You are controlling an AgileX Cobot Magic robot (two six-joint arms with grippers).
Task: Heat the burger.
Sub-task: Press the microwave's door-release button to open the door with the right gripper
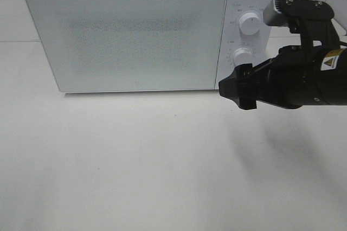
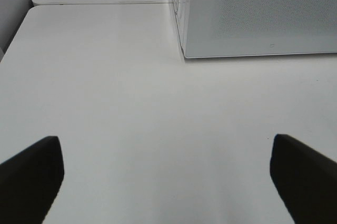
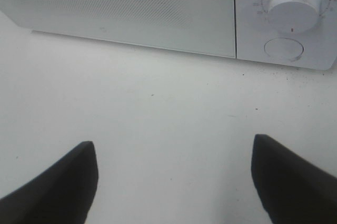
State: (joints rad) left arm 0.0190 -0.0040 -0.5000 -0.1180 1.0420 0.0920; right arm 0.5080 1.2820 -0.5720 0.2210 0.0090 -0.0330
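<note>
White microwave (image 1: 130, 36), door shut, on a pale table (image 1: 162, 177); the right gripper (image 1: 237, 88) hangs just before the lower knob (image 1: 243, 56), likely placed to set the heat; no burger in sight, perhaps behind the door.

Left wrist view: left gripper (image 2: 164, 148) spread wide, empty, low over the table, kept aside.

Right wrist view: fingers (image 3: 63, 182) apart, gripping nothing, facing the knob and button (image 3: 284, 49).

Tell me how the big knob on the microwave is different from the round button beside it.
The knob sticks out; the round button lies almost flat. The knob has numbers and tick marks around it; the button has none. The knob looks a bit bigger than the button. Both are round and white.
</note>
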